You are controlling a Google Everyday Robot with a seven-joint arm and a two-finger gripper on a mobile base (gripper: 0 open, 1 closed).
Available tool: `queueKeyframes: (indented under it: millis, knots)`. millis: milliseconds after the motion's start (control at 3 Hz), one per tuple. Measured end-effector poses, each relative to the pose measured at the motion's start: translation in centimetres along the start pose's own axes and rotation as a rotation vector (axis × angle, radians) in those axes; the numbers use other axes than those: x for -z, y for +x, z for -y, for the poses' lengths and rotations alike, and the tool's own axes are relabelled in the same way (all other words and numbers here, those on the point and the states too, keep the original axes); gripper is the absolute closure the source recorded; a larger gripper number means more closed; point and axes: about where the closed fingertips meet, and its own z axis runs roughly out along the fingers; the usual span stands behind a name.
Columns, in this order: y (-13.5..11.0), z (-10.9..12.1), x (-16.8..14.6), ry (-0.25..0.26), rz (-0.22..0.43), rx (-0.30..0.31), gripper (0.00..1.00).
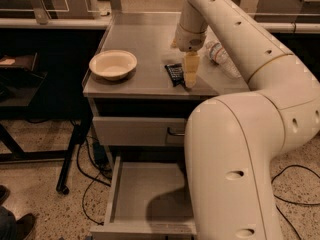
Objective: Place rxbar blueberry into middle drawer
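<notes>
The rxbar blueberry [175, 74], a dark flat bar with white print, lies on the grey cabinet top [140, 39] near its front edge. My gripper [190, 78] points down right beside the bar's right edge, low over the top, and seems to touch it. The middle drawer [114, 189] is pulled open below, near the floor, and its grey floor is bare, partly in my arm's shadow. My big white arm covers the drawer's right side.
A cream bowl [112, 64] sits at the left of the cabinet top. A clear water bottle [222, 58] lies to the right of the gripper. The drawer front with a loop handle [175, 132] above is shut. Cables [87, 184] lie on the floor at the left.
</notes>
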Motion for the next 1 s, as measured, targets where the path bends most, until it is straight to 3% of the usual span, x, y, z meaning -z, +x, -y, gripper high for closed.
queueKeyframes:
  millis: [1000]
  knots:
    - [0.0, 0.0, 0.0, 0.0, 0.0, 0.0, 0.66]
